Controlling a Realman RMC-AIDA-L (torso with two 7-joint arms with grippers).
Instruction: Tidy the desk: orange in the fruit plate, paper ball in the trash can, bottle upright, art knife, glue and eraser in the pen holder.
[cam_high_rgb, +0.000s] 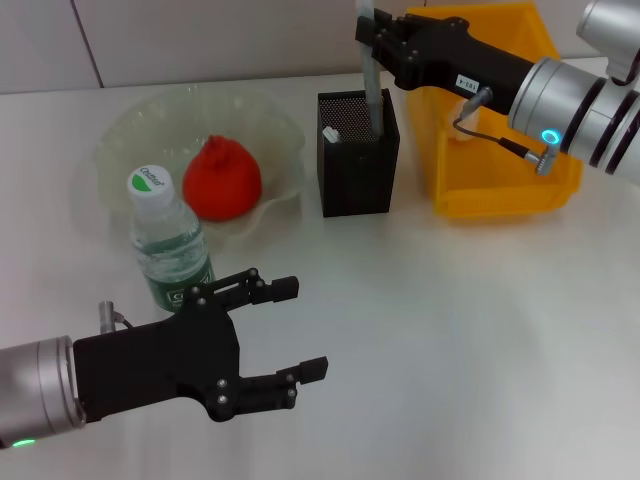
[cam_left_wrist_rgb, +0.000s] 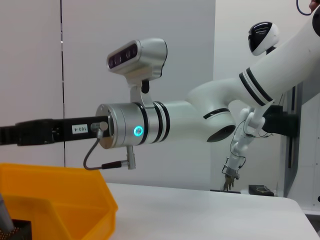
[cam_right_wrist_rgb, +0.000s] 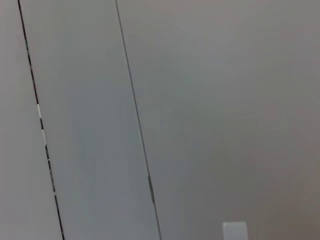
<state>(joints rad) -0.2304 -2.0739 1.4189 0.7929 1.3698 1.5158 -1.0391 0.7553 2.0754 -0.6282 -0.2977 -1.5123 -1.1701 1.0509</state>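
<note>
On the white desk (cam_high_rgb: 480, 340) we find the fist-sized red-orange wrinkled orange (cam_high_rgb: 221, 180) lying inside the wide translucent pale-green fruit plate (cam_high_rgb: 130, 130) with the ruffled rim. The small clear plastic bottle (cam_high_rgb: 168, 240) with a green label and white-green cap stands upright at the near edge of that plate. Just beside the plate stands the black metal mesh pen holder (cam_high_rgb: 358, 165), and next to it, on the robot's right, the large bright yellow rectangular trash can (cam_high_rgb: 500, 190).

The right gripper (cam_high_rgb: 372, 40) is positioned above the pen holder and is clamped on a slender grey stick-like tool (cam_high_rgb: 373, 100), probably the art knife, held upright with its lower end inside the cup. A small white item (cam_high_rgb: 330, 133) rests at the holder's rim; we cannot identify it.

The left gripper (cam_high_rgb: 300, 330) hovers low over the desk near the bottle, fingers spread apart and holding nothing.

In the left wrist view we see the right arm (cam_left_wrist_rgb: 150, 127) extended over a corner of the yellow can (cam_left_wrist_rgb: 60, 195).
</note>
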